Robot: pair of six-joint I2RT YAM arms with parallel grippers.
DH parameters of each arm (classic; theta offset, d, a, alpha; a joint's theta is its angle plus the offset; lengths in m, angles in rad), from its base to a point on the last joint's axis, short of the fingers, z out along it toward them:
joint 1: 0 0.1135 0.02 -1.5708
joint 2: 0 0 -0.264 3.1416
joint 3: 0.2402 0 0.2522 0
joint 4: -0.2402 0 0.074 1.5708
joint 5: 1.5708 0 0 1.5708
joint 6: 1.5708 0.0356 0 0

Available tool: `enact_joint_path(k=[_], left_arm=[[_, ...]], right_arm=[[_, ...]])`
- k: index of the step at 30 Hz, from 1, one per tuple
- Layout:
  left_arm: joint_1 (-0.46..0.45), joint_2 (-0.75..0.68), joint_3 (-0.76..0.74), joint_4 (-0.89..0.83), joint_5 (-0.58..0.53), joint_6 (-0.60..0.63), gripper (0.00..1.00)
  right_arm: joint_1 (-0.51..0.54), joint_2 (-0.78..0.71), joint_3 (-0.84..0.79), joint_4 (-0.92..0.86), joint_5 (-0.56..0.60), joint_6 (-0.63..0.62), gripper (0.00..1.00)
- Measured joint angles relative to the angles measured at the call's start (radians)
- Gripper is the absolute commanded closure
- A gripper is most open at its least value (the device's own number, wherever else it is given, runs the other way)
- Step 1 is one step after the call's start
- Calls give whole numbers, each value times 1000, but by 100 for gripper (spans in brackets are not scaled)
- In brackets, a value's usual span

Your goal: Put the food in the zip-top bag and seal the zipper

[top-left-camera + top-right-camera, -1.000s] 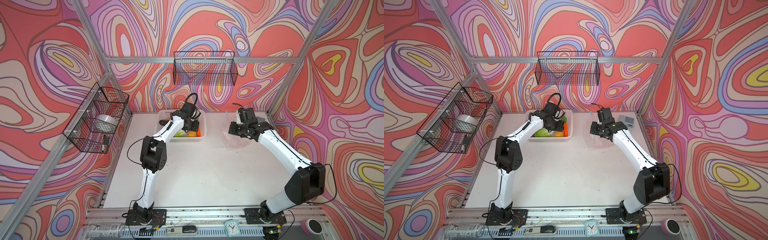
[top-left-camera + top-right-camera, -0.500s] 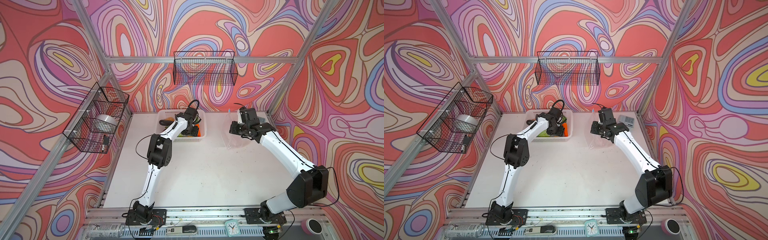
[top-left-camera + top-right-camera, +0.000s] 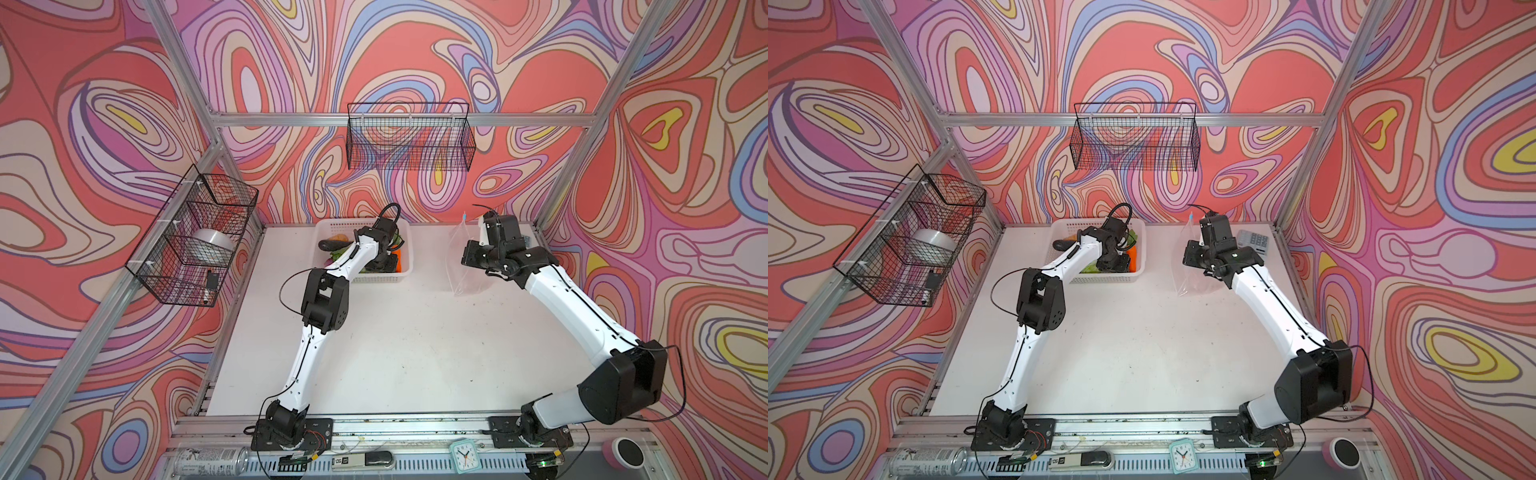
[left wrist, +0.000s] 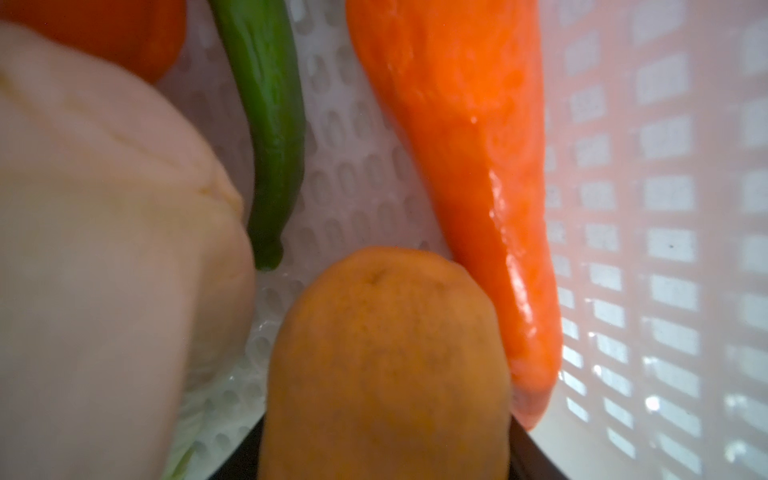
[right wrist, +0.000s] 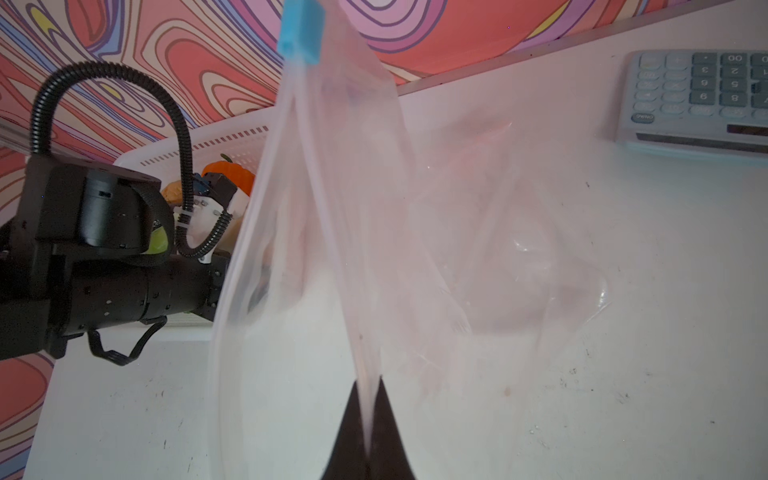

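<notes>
The white perforated basket [image 3: 332, 226] at the back holds the food. My left gripper [image 3: 384, 259] is down inside it. In the left wrist view its jaws [image 4: 384, 436] stand against both sides of a tan potato [image 4: 386, 353], beside the orange carrot [image 4: 469, 145], a green pepper [image 4: 270, 124] and the pale cabbage [image 4: 104, 249]. My right gripper [image 3: 465, 253] is shut on the mouth edge of the clear zip-top bag [image 3: 469, 278]. The bag [image 5: 374, 208] hangs open above the table. The zipper's light-blue slider [image 5: 301, 35] sits at its upper end.
A grey calculator [image 3: 1254, 241] lies at the back right, behind the bag. Black wire baskets hang on the back wall [image 3: 409, 137] and the left wall [image 3: 191, 237]. A can [image 3: 210, 459] and a small clock [image 3: 464, 454] lie on the front rail.
My left arm has stretched farther into the basket and its jaws have narrowed round the potato. The right gripper has kept the bag almost in place.
</notes>
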Motion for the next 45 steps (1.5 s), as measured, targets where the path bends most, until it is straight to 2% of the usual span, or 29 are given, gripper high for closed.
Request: enact_joint_path(k=[3,12,22,24,27,31,34,40,45], left_arm=[[0,-5,-3,5,5,-2,63],[1,-116,-137,31,7,-10,63],[1,-441,-319,79,67,-58,62],[1,-500,-348,95,97,-71,62],[2,-593,-414,142,206,-107,62],[-6,-729,-556,303,386,-218,62],[-32,-793,-638,453,476,-322,62],[-118,-802,-708,735,563,-515,63],[-154,-750,-713,916,613,-658,64]], right_arm=[[0,-2,-1,1,0,0,100],[0,-2,-7,4,0,0,100],[0,5,-14,23,-17,19,100],[0,6,-19,35,-29,27,100],[0,10,-28,57,-64,42,100],[0,27,-28,81,-105,56,100],[0,43,-28,94,-138,72,100],[0,50,-42,141,-209,107,100],[0,50,-63,180,-260,134,100]])
